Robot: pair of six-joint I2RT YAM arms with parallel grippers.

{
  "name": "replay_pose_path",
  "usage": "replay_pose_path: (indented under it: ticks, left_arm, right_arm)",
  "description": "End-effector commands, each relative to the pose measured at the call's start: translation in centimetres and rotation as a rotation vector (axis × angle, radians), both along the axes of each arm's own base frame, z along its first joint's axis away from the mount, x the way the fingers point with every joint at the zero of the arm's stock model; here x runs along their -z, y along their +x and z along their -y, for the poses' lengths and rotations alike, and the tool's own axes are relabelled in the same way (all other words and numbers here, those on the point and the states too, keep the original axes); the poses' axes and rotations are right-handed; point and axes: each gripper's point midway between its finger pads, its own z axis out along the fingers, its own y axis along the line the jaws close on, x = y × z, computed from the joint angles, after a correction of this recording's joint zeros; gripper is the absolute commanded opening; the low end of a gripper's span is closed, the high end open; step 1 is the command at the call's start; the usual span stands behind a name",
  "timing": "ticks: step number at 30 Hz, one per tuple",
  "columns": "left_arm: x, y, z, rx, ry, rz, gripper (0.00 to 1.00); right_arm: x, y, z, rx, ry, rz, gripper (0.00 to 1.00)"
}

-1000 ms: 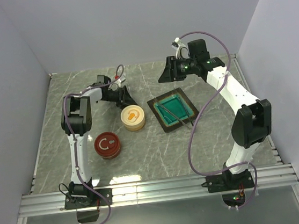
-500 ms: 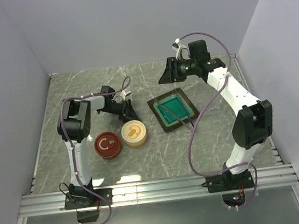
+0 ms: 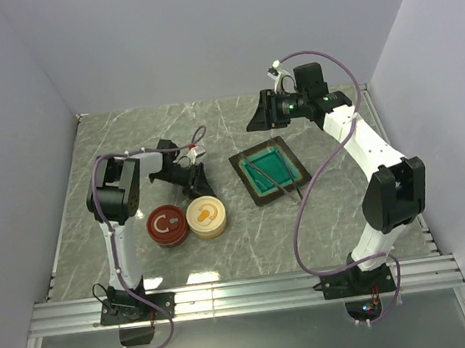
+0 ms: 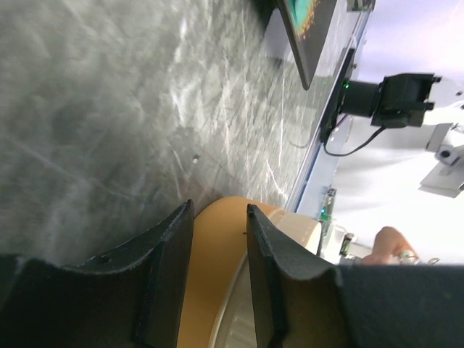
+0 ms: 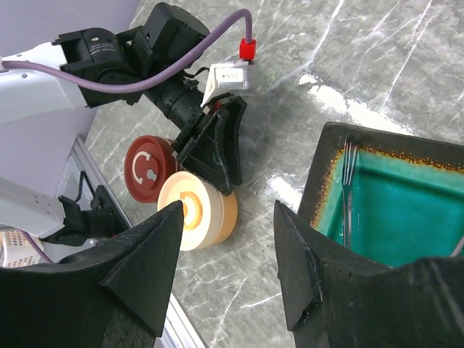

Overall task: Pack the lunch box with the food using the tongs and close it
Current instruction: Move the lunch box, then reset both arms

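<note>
Lunch box pieces first: the red tub (image 3: 167, 226) sat leftmost, the tan tub (image 3: 206, 217) just beside it. My left gripper (image 3: 198, 186) met the tan tub's far rim, jaws slightly apart. The tongs (image 5: 347, 196) lay in the teal tray (image 3: 244, 181). My right gripper (image 5: 226, 206) hung above, jaws wide and empty.

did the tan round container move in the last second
Yes. The tan round container slid toward the near edge of the table and now sits right beside the red round container, which stayed put.
</note>
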Motion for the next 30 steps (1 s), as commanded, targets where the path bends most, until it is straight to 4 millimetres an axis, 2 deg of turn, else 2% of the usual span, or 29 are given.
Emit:
replay_pose_path:
  ticks: [1, 12, 15, 17, 20, 21, 25, 26, 29, 30]
  left_arm:
    - [-1.9, -1.0, 0.5, 0.045, -0.014, 0.061, 0.41]
    - [-2.2, -1.7, 0.7, 0.058, -0.008, 0.054, 0.42]
    - [-3.0, -0.2, 0.8, 0.047, 0.006, 0.111, 0.47]
    - [-4.2, 1.7, 1.0, 0.025, 0.022, 0.184, 0.52]
    - [-6.9, 5.0, 0.8, -0.027, 0.049, 0.335, 0.62]
    - [-8.5, 5.8, 0.7, -0.041, 0.052, 0.399, 0.68]
    - [-13.5, 9.1, 0.1, -0.107, 0.086, 0.619, 0.78]
    - [-15.1, 9.3, -0.1, -0.122, 0.09, 0.67, 0.81]
    - [-17.5, 10.5, -1.2, -0.182, 0.151, 0.776, 0.84]
    - [-19.4, 10.3, -1.6, -0.203, 0.154, 0.834, 0.88]
  right_arm:
    - [-2.5, -0.3, 0.2, -0.01, 0.016, 0.076, 0.6]
    - [-2.5, -0.3, 0.3, -0.009, 0.015, 0.079, 0.6]
    - [-2.5, -0.3, 0.3, -0.01, 0.011, 0.081, 0.61]
    - [-2.8, -0.2, 0.4, -0.007, 0.006, 0.096, 0.61]
    - [-3.5, 0.0, 1.0, 0.014, -0.021, 0.129, 0.64]
    - [-3.9, 0.1, 1.4, 0.027, -0.03, 0.143, 0.66]
    - [-5.4, 0.2, 3.1, 0.063, -0.068, 0.213, 0.77]
    - [-5.9, 0.2, 3.9, 0.085, -0.083, 0.227, 0.78]
    - [-6.4, -0.2, 5.9, 0.12, -0.12, 0.256, 0.81]
    - [-6.4, -0.2, 6.5, 0.136, -0.133, 0.26, 0.82]
